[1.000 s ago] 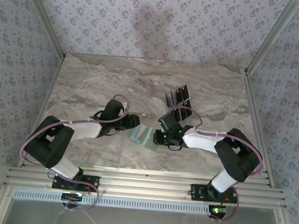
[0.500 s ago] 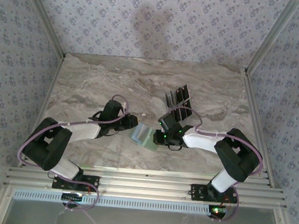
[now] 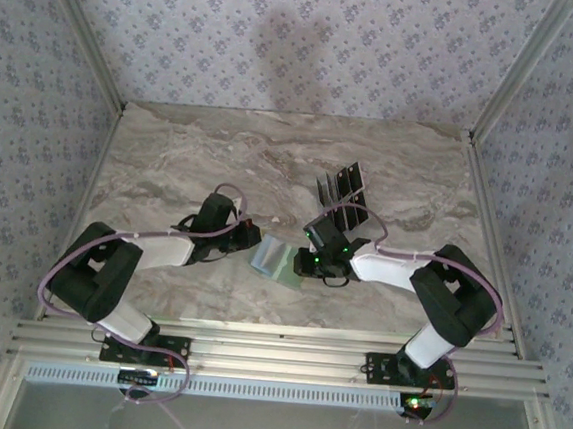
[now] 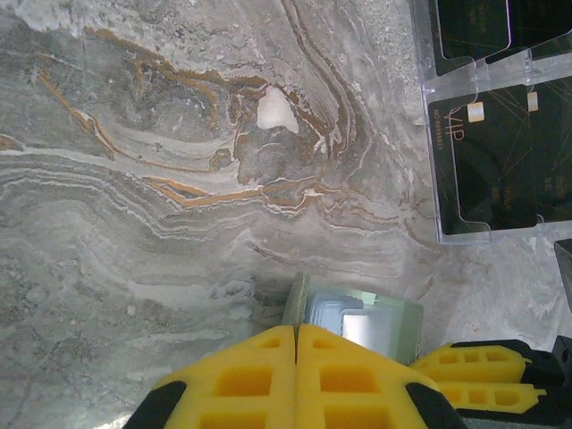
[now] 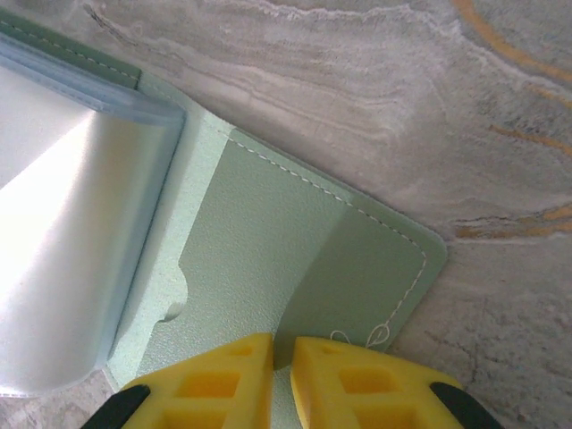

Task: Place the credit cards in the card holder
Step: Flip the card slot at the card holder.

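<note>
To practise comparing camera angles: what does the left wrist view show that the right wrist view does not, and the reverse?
Left wrist: black credit cards in a clear stand, beyond the closed left hand. Right wrist: white stitching along a corner of the green card holder, by the right hand. Both: the card holder on the marble table.

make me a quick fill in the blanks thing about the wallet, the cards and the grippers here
The card holder is pale ____ in colour.
The credit cards sit in a clear rack, and their faces are ____.
The right gripper pinches an edge of the ____.
The left gripper is shut, and its fingers are coloured ____.

Missing words: green; black; card holder; yellow
</note>
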Motion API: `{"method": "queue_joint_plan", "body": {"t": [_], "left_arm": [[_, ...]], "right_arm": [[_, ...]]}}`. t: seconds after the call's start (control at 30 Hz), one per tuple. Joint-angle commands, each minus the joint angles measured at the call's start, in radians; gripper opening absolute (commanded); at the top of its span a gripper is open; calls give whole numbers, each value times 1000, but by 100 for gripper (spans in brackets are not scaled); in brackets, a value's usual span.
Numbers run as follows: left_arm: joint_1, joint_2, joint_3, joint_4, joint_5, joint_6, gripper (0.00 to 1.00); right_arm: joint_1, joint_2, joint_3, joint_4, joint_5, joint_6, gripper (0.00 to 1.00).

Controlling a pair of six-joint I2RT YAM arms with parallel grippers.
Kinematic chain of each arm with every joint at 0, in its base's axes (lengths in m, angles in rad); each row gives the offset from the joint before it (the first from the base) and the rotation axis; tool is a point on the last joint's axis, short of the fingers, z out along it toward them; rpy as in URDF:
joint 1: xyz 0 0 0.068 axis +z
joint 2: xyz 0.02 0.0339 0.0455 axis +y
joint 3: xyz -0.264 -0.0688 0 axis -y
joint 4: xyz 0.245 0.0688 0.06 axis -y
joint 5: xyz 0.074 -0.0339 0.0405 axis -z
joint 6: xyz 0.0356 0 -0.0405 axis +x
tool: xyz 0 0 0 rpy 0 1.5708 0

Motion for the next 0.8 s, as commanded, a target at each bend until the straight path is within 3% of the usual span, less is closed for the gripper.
{"method": "queue_joint_plan", "body": {"t": [0.0,0.33,0.57,0.77], "left_arm": [[-15,-63,-19,20,17,-13,0],[-136,-136,-25,69,-34,-101,0],[-153,-91,-51,77,-81,-124,0],[-154,-118,-66,-7,-177,-136,0]], "right_arm": [[-36,115,-15,-33,106,-44,20],[-71,198,64,-52,53,-98,19],[-81,203,72,-58,42,-101,19],[-91,93,33,-106,64,-95,30]]}}
